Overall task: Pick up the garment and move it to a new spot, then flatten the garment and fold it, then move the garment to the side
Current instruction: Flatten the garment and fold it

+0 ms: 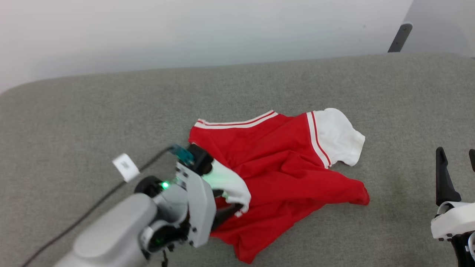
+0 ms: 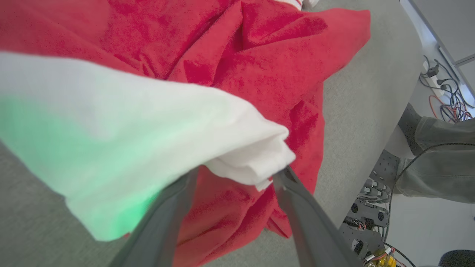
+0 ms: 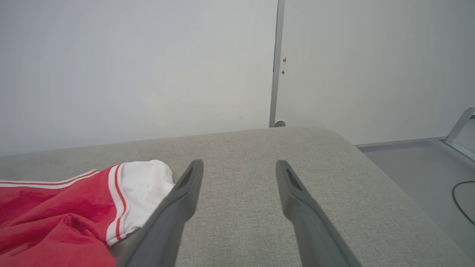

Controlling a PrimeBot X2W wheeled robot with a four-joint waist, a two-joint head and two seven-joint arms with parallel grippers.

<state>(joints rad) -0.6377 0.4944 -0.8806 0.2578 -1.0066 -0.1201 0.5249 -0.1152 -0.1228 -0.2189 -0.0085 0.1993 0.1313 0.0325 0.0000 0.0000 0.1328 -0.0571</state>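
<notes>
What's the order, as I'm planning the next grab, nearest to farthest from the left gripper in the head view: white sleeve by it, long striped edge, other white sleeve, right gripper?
From the left gripper:
1. white sleeve by it, at its fingers
2. long striped edge, far side of the garment
3. other white sleeve, its right end
4. right gripper, view's right edge

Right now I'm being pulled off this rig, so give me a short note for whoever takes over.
Left gripper: open, fingertips on either side of a white sleeve hem, not clamping it.
Right gripper: open, empty, above the grey surface on the robot's right.
Red jersey: crumpled on the grey surface, print hidden.
Done: cannot tell whether it has been moved to a new spot.
Left: flatten, fold, move it aside.
</notes>
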